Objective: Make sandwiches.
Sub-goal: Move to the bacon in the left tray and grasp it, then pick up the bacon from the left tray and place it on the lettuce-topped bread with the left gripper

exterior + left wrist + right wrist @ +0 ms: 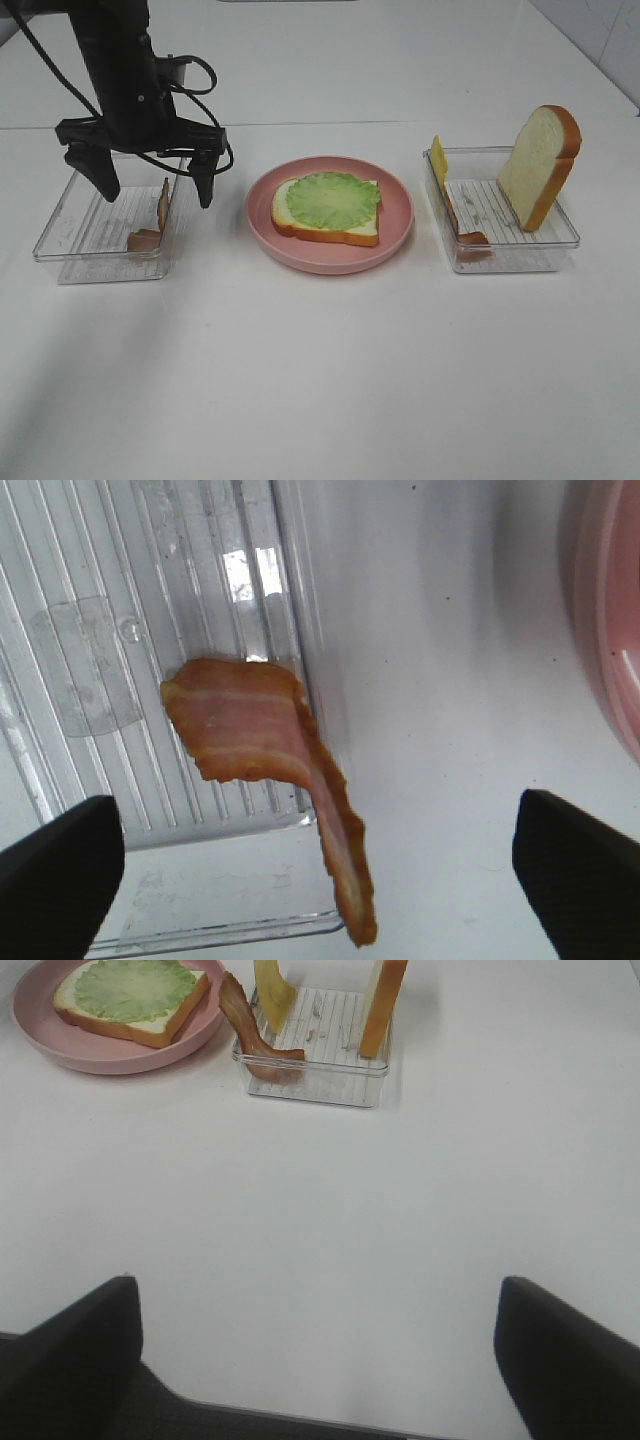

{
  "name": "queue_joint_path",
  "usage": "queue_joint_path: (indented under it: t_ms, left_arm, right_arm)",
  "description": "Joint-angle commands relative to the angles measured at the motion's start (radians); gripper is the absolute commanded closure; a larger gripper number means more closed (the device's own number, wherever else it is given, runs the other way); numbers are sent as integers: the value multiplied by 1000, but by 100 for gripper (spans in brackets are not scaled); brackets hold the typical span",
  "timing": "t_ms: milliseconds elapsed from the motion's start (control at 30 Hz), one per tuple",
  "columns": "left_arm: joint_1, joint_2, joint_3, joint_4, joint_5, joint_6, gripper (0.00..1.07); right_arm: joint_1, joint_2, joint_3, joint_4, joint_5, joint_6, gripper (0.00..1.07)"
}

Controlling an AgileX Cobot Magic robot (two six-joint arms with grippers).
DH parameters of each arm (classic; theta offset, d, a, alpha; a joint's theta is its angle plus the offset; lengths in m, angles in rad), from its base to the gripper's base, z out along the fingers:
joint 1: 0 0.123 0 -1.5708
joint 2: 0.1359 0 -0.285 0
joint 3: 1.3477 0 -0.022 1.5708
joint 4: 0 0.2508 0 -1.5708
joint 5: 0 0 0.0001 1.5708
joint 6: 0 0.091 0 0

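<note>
A bread slice topped with a green lettuce leaf lies on the pink plate at the table's middle. My left gripper hangs open above the left clear tray, straddling a brown-red meat strip that leans on the tray's right wall. In the right clear tray a second bread slice stands upright, with yellow cheese and another meat strip against its left wall. My right gripper is open, high over bare table, short of that tray.
The white table spreads wide in front of the plate and trays. The left arm's black cables hang above the left tray. The table's back edge runs just behind the trays.
</note>
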Motion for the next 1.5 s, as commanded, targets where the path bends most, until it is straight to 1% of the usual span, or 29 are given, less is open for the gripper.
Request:
queue_joint_path:
  t_ms: [33,67,100,167,200,233,267,300,333,367,400,433,467,500,533,567,600,633,1000,1200,1300,1333,1367,1400,1433,1467,1500]
  left_arm:
    - [0,17,4,-4,6,2,13]
    - [0,19,4,-4,3,2,14]
    - [0,24,4,-6,1,2,18]
    - [0,27,4,-7,1,2,20]
    - [0,30,4,-7,2,2,24]
    - [0,30,4,-7,2,2,24]
    - [0,30,4,-7,1,2,28]
    - [0,30,4,-7,1,2,28]
    - [0,30,4,-5,-3,-6,37]
    - [0,30,4,-1,-7,-10,50]
    - [0,30,4,-1,-7,-10,50]
    - [0,30,4,2,-14,-10,58]
    - [0,30,4,2,-14,-10,58]
    - [0,30,4,8,-29,-10,77]
    - [0,30,4,8,-46,-10,86]
    - [0,30,4,8,-46,-10,86]
    - [0,30,4,8,-56,-10,101]
    - [0,30,4,8,-69,-10,107]
    - [-2,23,2,8,-42,-10,107]
    - [-2,-24,-18,34,-3,1,107]
    - [-2,-58,-47,34,12,2,107]
    - [-2,-75,-78,33,36,2,107]
    - [-2,-75,-78,33,36,2,107]
    - [-4,-92,-115,33,60,2,107]
    - [-4,-92,-115,33,60,2,107]
    - [-4,-106,-161,31,84,6,107]
    - [-4,-115,-185,22,96,6,107]
  right_arm:
    - [-5,-23,0,4,-3,7,14]
    - [-5,-23,0,4,-3,7,14]
    - [-5,-23,0,4,-3,7,14]
    - [-5,-23,0,4,-3,7,14]
    - [-5,-23,0,4,-3,7,14]
    - [-5,-23,0,4,-3,7,14]
    - [-5,-23,0,4,-3,7,14]
    - [-5,-23,0,4,-3,7,14]
    - [-5,-23,0,4,-3,7,14]
    - [-5,-23,0,4,-3,7,14]
    - [-5,-23,0,4,-3,7,14]
    - [-5,-23,0,4,-3,7,14]
    - [-5,-23,0,4,-3,7,14]
    - [-5,-23,0,4,-3,7,14]
    - [-5,-23,0,4,-3,7,14]
    - [-5,-23,0,4,-3,7,14]
    - [-5,-23,0,4,-3,7,14]
    - [-5,-23,0,4,-3,7,14]
    - [-5,-23,0,4,-3,7,14]
    - [-5,-23,0,4,-3,7,14]
    - [-5,-23,0,4,-3,7,14]
    - [-5,-23,0,4,-3,7,14]
    - [-5,-23,0,4,-3,7,14]
    - [-5,-23,0,4,-3,7,14]
    - [-5,-23,0,4,-3,7,14]
    - [-5,-23,0,4,-3,7,14]
    - [-5,-23,0,4,-3,7,14]
